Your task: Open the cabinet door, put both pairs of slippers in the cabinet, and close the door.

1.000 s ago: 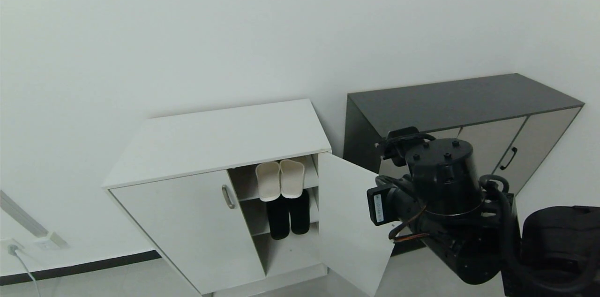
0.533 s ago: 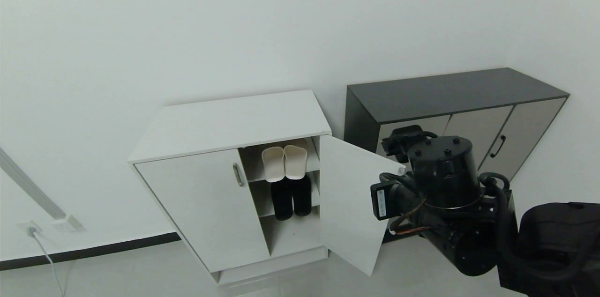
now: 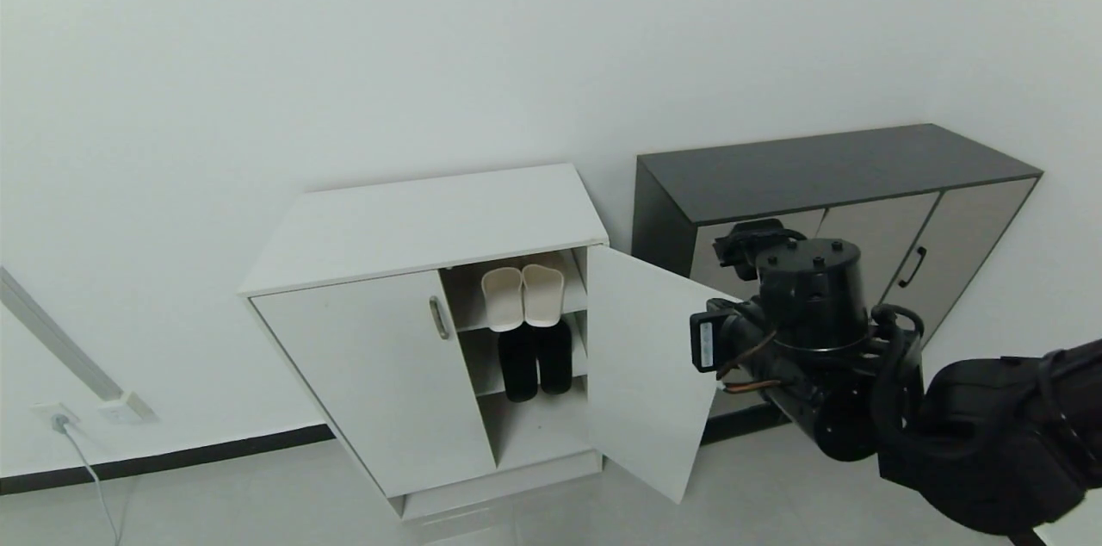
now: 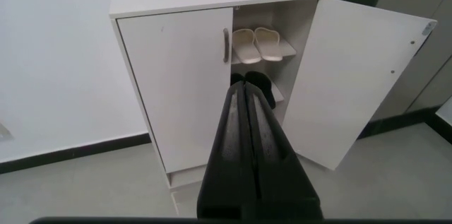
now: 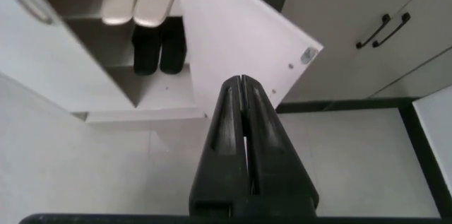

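Note:
The white cabinet (image 3: 422, 223) stands against the wall with its right door (image 3: 646, 365) swung open and its left door (image 3: 379, 382) closed. A white pair of slippers (image 3: 523, 296) lies on the upper shelf, and a black pair of slippers (image 3: 535, 361) on the shelf below. My right arm (image 3: 809, 305) hangs beside the open door's outer edge. My right gripper (image 5: 242, 86) is shut on nothing, just short of the door's (image 5: 240, 47) corner. My left gripper (image 4: 245, 90) is shut and empty, some way back from the cabinet front (image 4: 176, 75).
A dark cabinet (image 3: 826, 176) with grey doors stands right of the white one, close behind my right arm. A wall socket with a cable (image 3: 56, 421) sits low on the left. Bare floor (image 3: 258, 511) spreads before the cabinets.
The head camera has shifted, so the cabinet sits farther off and more central. My right arm has moved slightly beside the door. Door and slippers keep their places.

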{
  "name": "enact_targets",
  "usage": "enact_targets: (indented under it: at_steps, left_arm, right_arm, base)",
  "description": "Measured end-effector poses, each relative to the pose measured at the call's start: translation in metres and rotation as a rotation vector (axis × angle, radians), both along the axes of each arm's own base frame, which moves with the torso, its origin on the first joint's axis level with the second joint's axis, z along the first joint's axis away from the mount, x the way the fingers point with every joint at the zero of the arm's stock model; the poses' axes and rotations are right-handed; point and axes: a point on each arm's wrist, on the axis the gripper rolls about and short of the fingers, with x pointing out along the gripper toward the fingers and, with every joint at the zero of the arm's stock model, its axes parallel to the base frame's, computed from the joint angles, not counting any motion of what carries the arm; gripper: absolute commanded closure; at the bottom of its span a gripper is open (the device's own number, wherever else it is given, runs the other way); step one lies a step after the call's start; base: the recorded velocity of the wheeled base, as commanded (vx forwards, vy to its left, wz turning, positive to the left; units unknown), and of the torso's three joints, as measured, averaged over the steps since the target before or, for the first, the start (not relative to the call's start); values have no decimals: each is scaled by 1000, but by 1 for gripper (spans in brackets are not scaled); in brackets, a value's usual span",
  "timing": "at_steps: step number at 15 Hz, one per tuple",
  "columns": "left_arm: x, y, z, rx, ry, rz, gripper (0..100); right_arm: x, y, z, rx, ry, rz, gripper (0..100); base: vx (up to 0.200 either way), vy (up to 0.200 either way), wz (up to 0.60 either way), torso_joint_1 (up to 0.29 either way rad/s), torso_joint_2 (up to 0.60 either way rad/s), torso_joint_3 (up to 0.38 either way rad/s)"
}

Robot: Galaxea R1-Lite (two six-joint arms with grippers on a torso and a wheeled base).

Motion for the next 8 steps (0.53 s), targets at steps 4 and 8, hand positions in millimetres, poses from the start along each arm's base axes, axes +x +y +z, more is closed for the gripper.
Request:
enact_targets:
  at_steps: [4, 8]
  left_arm:
    - [0, 0, 0, 0, 0, 0, 100]
    - [0, 0, 0, -1, 0, 0, 100]
  right_arm:
    - [44, -11, 0, 26, -12, -35, 100]
    - [89, -14, -1, 40, -10, -71, 100]
  base:
    - [0, 0, 0, 0, 0, 0]
    - [0, 0, 0, 0, 0, 0]
